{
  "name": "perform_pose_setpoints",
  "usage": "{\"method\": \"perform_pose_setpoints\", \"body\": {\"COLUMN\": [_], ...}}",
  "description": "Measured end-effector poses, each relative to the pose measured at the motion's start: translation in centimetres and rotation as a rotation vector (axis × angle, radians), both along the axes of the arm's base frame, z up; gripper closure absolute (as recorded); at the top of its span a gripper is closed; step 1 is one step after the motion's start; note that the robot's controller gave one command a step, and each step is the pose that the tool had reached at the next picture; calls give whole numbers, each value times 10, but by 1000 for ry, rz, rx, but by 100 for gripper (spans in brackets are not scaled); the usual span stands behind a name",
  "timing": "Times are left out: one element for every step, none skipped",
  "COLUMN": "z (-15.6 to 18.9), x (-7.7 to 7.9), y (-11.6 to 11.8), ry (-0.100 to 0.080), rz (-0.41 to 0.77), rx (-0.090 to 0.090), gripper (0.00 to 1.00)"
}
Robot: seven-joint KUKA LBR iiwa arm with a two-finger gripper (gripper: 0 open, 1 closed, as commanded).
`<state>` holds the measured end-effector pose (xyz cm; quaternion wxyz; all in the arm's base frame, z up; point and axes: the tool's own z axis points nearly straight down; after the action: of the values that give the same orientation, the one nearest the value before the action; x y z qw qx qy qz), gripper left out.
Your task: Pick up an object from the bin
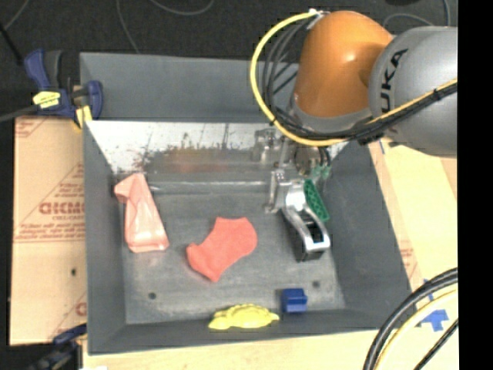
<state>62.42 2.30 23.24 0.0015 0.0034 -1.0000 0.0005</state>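
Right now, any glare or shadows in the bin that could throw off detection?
Camera view: glare streaks the bin's back wall; the gripper casts a small dark shadow on the floor under it; the salmon cloth and blue block lie evenly lit.

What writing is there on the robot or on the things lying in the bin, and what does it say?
"KUKA": dark letters on the grey arm, running up its side.
No text can be read on the pink bag, the red cloth, the blue block or the yellow thing.
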Motion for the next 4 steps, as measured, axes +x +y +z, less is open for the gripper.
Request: {"method": "perform_pose_setpoints", "body": {"z": [5,-37,-95,-138], "x": [1,-29,-20,-37], "y": [0,-3,26,53], "ry": [-8,-13,-14,-11], "rz": [0,23,89,289], "rx": [1,-1,-2,-2], "gripper": [0,0,0,0]}}
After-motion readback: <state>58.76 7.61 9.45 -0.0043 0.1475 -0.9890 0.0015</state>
